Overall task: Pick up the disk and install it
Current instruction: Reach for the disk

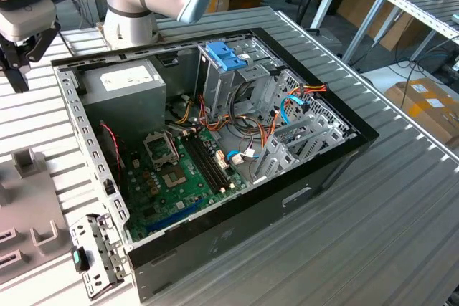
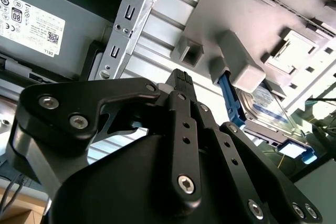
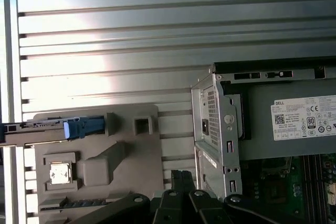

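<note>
- Exterior view – gripper (image 1: 18, 80) hangs over the ribbed metal table (image 1: 373, 234), off the exterior view's left of the open computer case (image 1: 237, 238), near the corner that holds the power supply (image 1: 125, 87).
- Gripper, state: in both wrist views the black fingertips (image 2: 181, 80) look drawn together at the centre, with nothing between them; it carries no load.
- Disk: in the second wrist view the disk (image 2: 260, 109) sits seated in a grey fixture plate (image 2: 226, 3) on the table, outside the case, its light-blue caddy rail (image 2: 228, 95) running along one side. In the first wrist view it shows edge-on (image 3: 37, 132), the blue rail end (image 3: 84, 128) lying on the same plate (image 3: 131, 156).
- Relation: gripper and disk are apart, with no contact.
- Destination, by judgement: the grey drive cage (image 1: 215, 84) under the blue latch (image 1: 226, 55), which looks unfilled.
- Step in hand, by judgement: approach for the pick. Nothing has been lifted and nothing installed.
- Requirement, by judgement: a grasp calls for the fingers to spread first, then to line up squarely across the disk's narrow sides – clear of the fixture's raised blocks.
</note>
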